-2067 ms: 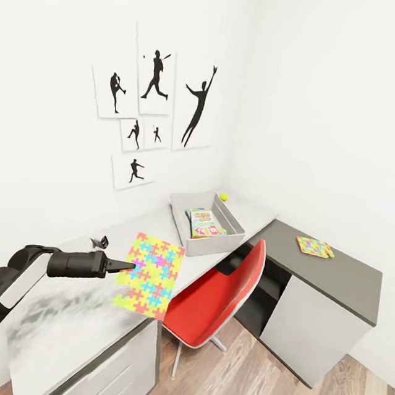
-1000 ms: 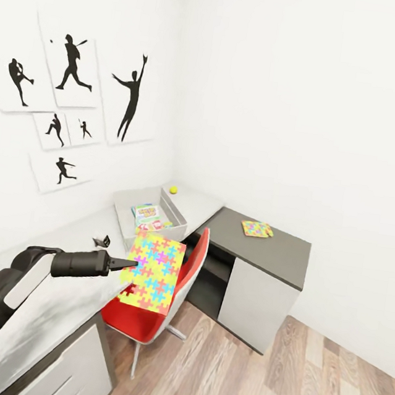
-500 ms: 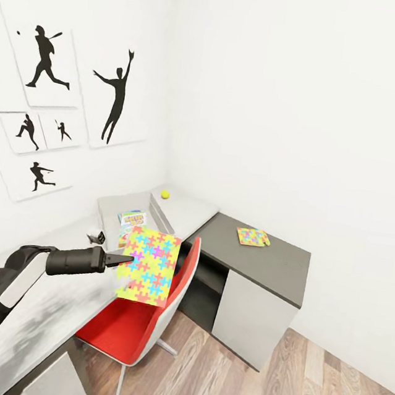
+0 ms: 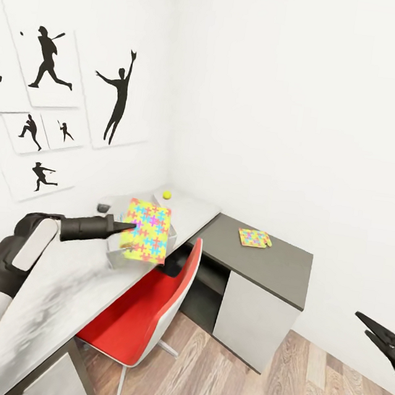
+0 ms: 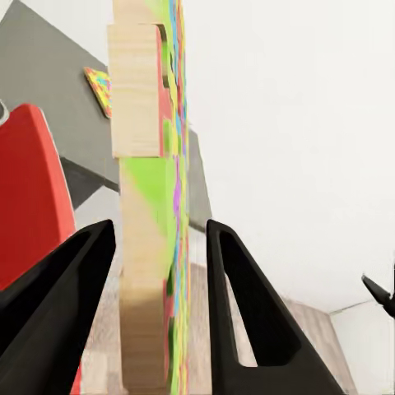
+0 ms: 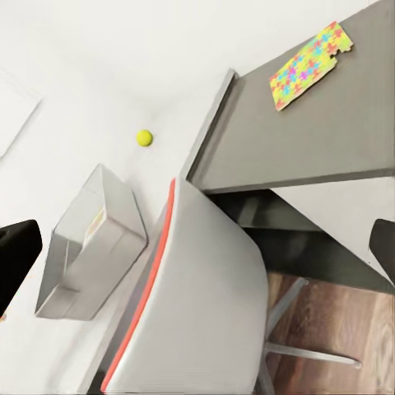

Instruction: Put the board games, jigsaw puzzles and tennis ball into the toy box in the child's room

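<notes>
head view: left pincer [image 4: 132,227] grasping jigsaw puzzle [image 4: 147,231] above white desk, right pincer [image 4: 384,339] released.

I count two jigsaw puzzles: one clamped upright in my left gripper [image 4: 132,226], the held puzzle [image 4: 148,231], and the other puzzle [image 4: 254,237] lying flat on the dark desk [image 4: 277,258]; one tennis ball [image 4: 166,195]; one toy box [image 6: 86,247]; one red chair [image 4: 146,306]; six silhouette pictures [image 4: 114,96] on the wall; my two grippers, the right gripper [image 4: 384,339] included.
</notes>
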